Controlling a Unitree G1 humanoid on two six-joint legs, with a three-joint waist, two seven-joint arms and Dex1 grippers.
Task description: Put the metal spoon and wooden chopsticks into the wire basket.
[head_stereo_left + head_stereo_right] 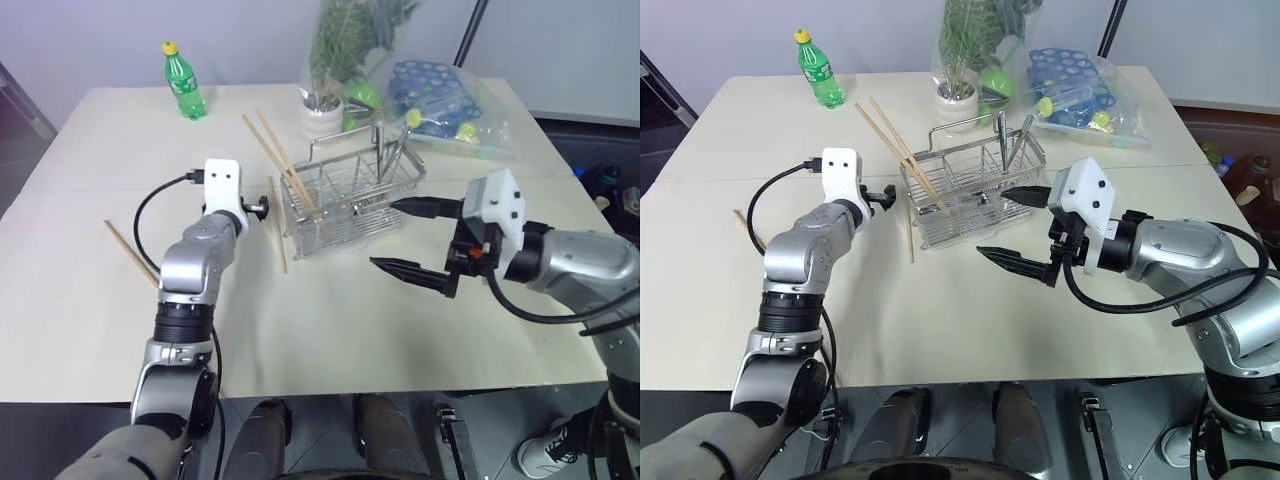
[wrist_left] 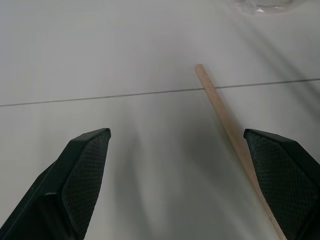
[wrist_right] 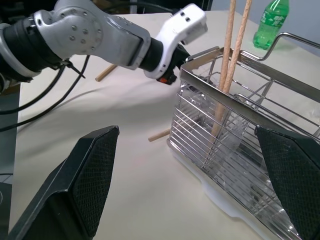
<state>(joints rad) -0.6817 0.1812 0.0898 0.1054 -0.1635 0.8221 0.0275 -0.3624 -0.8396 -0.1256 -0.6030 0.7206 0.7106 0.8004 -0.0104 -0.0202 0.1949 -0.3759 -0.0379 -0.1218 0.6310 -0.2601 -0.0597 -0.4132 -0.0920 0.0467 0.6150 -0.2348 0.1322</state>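
Grippers: right gripper (image 1: 408,238) and left gripper (image 1: 268,208) both released, empty, flanking the wire basket (image 1: 345,196). Two wooden chopsticks (image 1: 278,155) lean inside its grid; one chopstick (image 1: 277,238) lies beside it, another (image 1: 131,252) apart on the cream table (image 1: 350,330). Beyond: green bottle (image 1: 184,81), potted plant (image 1: 330,70).

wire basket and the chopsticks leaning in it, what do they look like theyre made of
The wire basket looks like bright polished metal: thin shiny silver wires in a see-through grid. The chopsticks look like plain unfinished wood or maybe bamboo: matte light-brown sticks with no gloss.
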